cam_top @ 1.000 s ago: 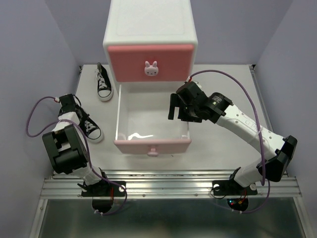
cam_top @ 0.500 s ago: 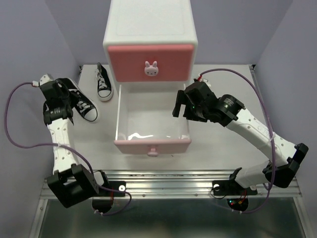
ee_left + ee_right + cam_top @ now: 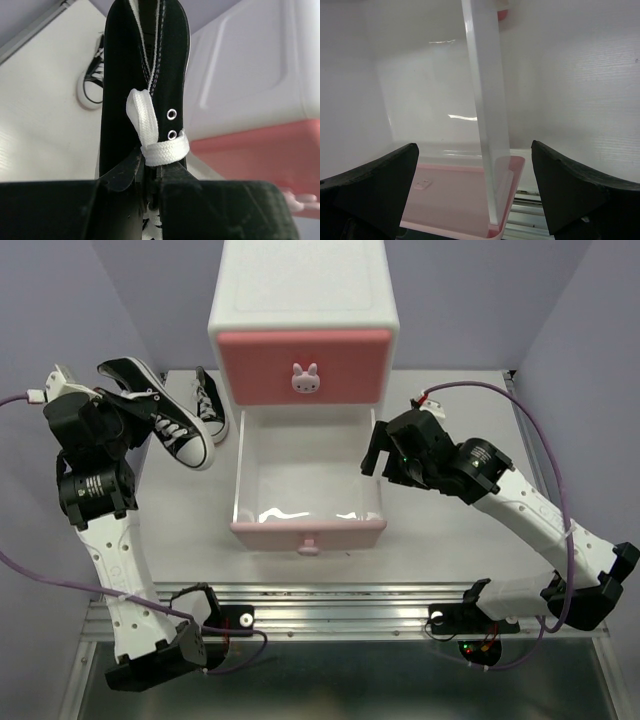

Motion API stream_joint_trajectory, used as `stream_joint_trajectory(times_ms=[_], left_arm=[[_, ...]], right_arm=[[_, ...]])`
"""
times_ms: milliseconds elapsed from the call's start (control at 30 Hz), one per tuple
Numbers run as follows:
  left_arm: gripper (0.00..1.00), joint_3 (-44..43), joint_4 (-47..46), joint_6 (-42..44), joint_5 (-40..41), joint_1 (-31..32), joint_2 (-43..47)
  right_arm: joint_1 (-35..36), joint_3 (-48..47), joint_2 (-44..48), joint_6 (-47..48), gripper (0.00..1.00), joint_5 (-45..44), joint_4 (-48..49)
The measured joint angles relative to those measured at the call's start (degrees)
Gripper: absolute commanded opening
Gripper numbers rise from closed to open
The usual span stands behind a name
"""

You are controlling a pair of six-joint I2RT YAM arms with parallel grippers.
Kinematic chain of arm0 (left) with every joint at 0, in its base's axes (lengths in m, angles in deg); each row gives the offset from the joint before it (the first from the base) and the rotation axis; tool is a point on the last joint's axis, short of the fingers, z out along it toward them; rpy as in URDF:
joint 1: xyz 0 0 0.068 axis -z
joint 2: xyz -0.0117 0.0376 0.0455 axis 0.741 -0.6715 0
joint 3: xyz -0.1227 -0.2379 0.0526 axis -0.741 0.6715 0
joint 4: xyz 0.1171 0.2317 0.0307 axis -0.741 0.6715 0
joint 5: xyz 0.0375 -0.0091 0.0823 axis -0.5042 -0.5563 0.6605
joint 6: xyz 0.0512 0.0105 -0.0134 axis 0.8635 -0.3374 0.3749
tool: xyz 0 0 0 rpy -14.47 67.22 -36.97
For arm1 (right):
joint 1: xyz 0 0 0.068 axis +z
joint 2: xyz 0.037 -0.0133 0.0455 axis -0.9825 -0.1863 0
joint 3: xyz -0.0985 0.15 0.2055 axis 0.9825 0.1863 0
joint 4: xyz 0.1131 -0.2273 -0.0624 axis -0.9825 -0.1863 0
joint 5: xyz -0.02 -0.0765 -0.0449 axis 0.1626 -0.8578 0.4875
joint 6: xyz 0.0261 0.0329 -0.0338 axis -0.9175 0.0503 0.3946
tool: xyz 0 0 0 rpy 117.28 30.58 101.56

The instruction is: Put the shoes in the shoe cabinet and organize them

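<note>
A: Left gripper?
B: It's clamping the black white-laced canvas sneaker aloft, at ten o'clock of the pulled-out pale pink drawer.
A: Right gripper?
B: It's gaping wide, gripping nothing, hovering above the drawer's three-o'clock wall.

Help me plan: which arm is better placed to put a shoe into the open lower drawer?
Left. Its jaws are shut on a black sneaker, held above the table; the right arm's open, empty jaws hover above a wall of the lower drawer.
</note>
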Motion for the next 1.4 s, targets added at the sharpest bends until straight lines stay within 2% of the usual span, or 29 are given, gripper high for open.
stream_joint_trajectory(times_ms=[67, 267, 367, 667, 1000, 1300, 1400], left_arm=[[0.0, 0.0, 0.72, -1.27, -1.18, 1.03, 1.22], [0.0, 0.46, 5.81, -4.68, -1.16, 12.33, 3.93], [0.0, 1.51, 7.19, -6.12, -0.92, 15.91, 4.92], [0.0, 7.89, 9.11, -10.01, 2.73, 21.16, 11.17], [0.0, 12.74, 7.32, -12.87, 4.7, 27.15, 11.37], [0.0, 13.86, 3.93, -17.59, 12.46, 36.46, 10.73], [0.0, 13.88, 2.86, -19.91, 17.38, 42.47, 10.21]], right_arm=[[0.0, 0.22, 0.0, 0.0, 1.0, -0.44, -0.04], [0.0, 0.52, 0.24, 0.04, 1.0, -1.73, -0.35], [0.0, 1.22, 0.92, 0.04, 1.0, -2.19, -0.35], [0.0, 3.3, 2.43, 0.0, 1.0, -3.04, -0.66], [0.0, 5.11, 4.17, -0.26, 1.0, -3.04, -0.81], [0.0, 5.29, 4.26, -0.28, 1.0, -3.04, -0.81], [0.0, 5.33, 4.39, -0.48, 1.0, -3.04, -0.81]])
